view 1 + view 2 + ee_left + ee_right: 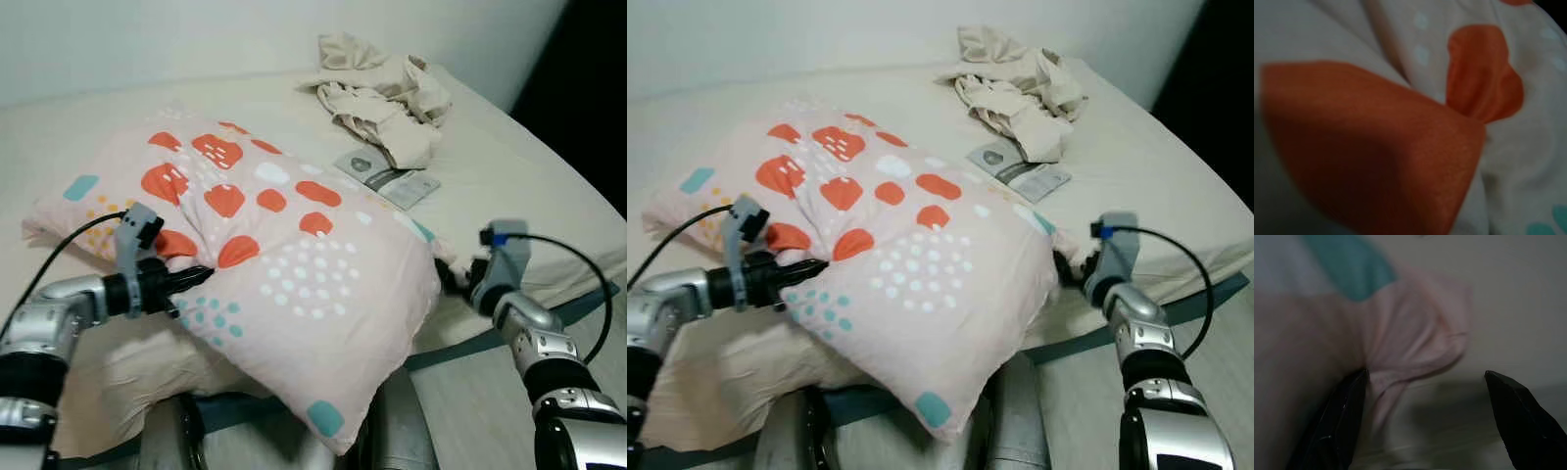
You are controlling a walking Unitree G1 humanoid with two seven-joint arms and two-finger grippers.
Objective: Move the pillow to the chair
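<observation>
**Operator:** Two pincers are engaged; report the position of each.

**Technician:** The left pincer (191, 279) presses against the left side of the pillow (284, 264), its black fingers pointing into the fabric at an orange patch. The left wrist view gives a close, blurred look at that orange patch, so I cannot tell whether these fingers are spread or pressed together. The right pincer (1425, 418) sits at the pillow's right edge. Its fingers (1339, 423) are spread, one tip touching the pink corner fabric, the other standing apart from it with nothing pinched between them.

**Operator:** Where is the pillow?

**Technician:** It lies on the bed (509, 166), its near corner overhanging the near edge toward the robot. A crumpled beige cloth (387, 93) and a flat packet (387, 176) lie farther back to the right, the packet close to the pillow's far edge.

**Operator:** Which step is in hand?

**Technician:** Judged from these positions, the grasp stage: both arms bracket the pillow, and it is not yet lifted.

**Operator:** What does the next move call for?

**Technician:** Close the right fingers on the corner fabric, or squeeze the pillow between both arms, confirm a firm hold, then lift clear of the bed. The pillow is soft and will sag, so grip deeply. The chair must be located afterwards.
</observation>
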